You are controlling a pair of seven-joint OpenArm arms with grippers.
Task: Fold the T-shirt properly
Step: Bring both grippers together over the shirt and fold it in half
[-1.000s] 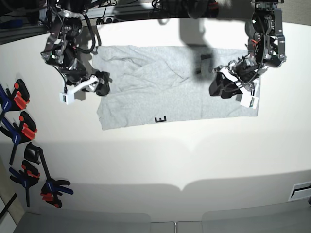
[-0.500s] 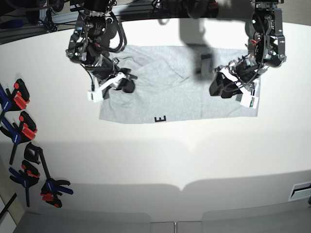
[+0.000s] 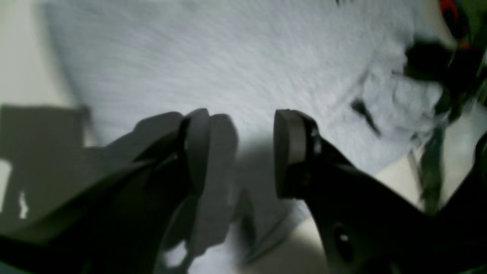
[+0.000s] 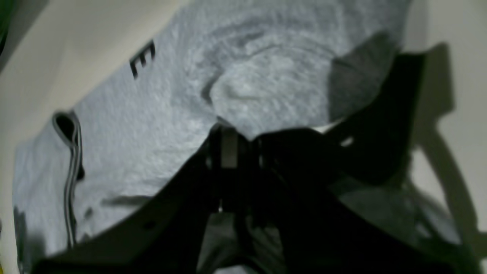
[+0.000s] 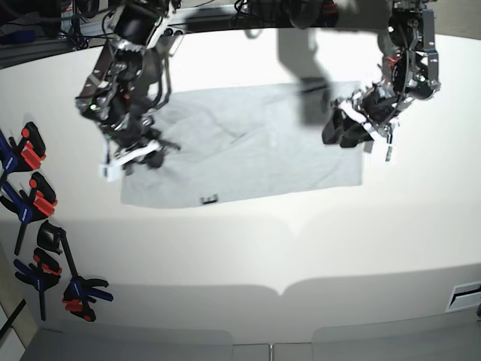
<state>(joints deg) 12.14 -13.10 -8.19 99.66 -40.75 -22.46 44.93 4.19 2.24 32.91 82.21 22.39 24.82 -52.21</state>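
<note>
Your T-shirt (image 5: 248, 143) lies flat on the table (image 5: 301, 248) between both arms. Your right gripper (image 4: 237, 146) is pinched onto a fabric fold; your left gripper (image 3: 255, 152) hangs spread above the opposite edge, gripping nothing. Only the right wrist view shows 1 clear "E" (image 4: 142, 58).

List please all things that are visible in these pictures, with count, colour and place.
T-shirt: one, light grey, spread flat on the table's far half; small black lettering at its near edge.
Table: one, white.
Clamps: several, black with red and blue parts, along the base view's left edge.
Left pincer: one, black, open, over the shirt's edge.
Right pincer: one, black, shut on the shirt's fabric at the opposite end.
</note>
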